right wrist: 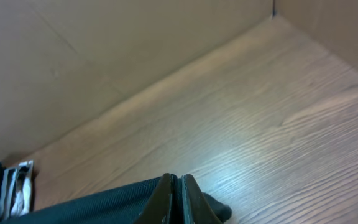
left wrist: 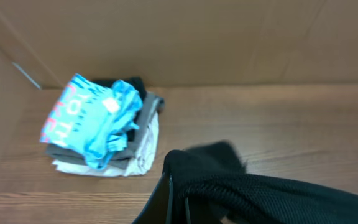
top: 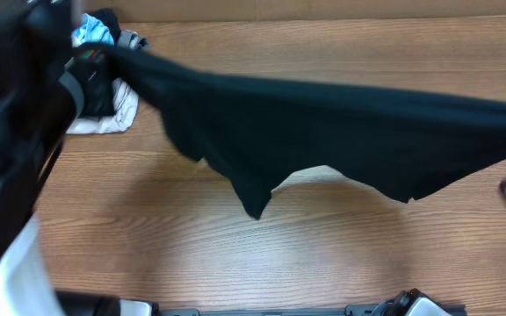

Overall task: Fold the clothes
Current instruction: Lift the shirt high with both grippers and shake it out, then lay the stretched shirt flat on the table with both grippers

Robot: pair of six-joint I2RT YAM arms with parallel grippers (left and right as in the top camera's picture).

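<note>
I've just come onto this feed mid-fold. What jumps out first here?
The black garment dominates. It is stretched wide across the wooden table and pinched at one end by the left gripper and at the other by the right gripper, with its uneven lower edge sagging between them. Next is the light blue shirt topping a small pile of folded clothes in the far left corner.

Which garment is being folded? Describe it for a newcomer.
On the wooden table, a pile of folded clothes sits in the far-left corner. The black garment stretches across the middle, lifted; it alone is large, plain black and spread wide.
</note>
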